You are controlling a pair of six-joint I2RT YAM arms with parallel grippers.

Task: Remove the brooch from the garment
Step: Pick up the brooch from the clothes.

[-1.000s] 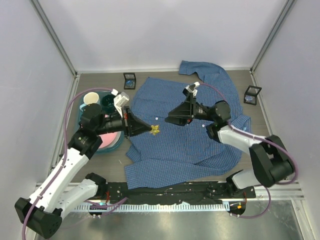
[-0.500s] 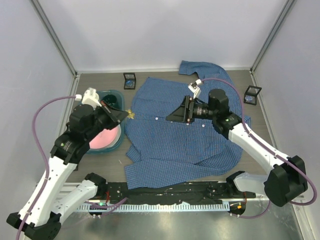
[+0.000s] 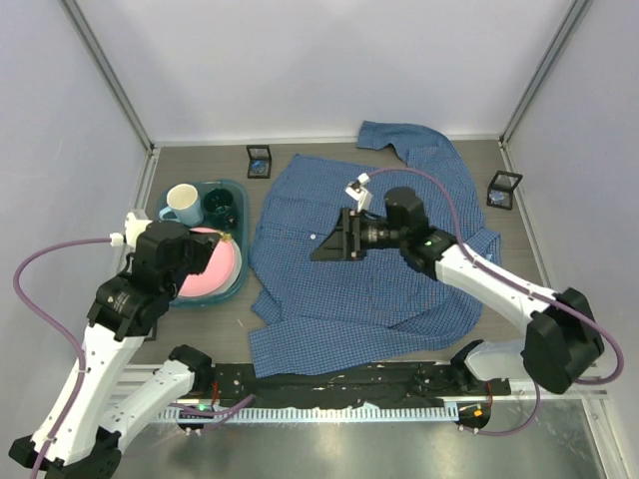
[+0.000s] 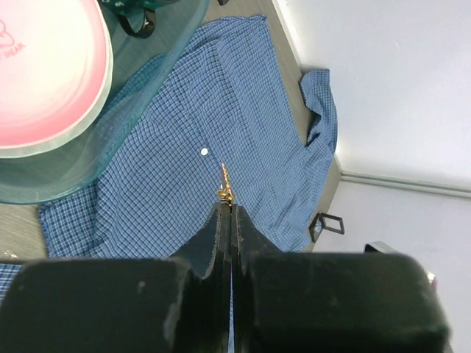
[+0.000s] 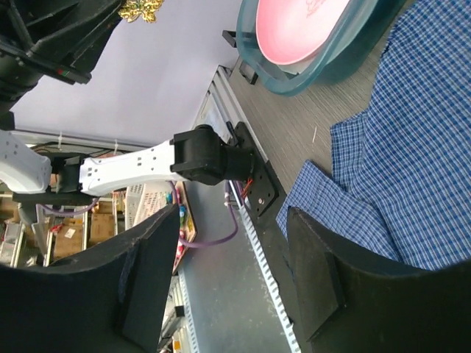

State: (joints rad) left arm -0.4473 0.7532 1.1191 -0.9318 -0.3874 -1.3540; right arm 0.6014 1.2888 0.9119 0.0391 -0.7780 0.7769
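Left fingers [image 4: 225,215] are clamped on the gold brooch [image 4: 224,193], holding it above the pink plate [image 3: 212,271] in the teal tray [image 3: 243,200], just left of the shirt [image 3: 379,289]. The shirt lies spread on the desk [image 3: 524,235]. Right fingers [image 3: 331,242] are spread wide above the shirt, holding nothing.

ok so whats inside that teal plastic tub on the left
A round pink plate, a light blue mug and a dark green cup sit inside the teal plastic tub. A white plate beneath the pink plate is partly covered.
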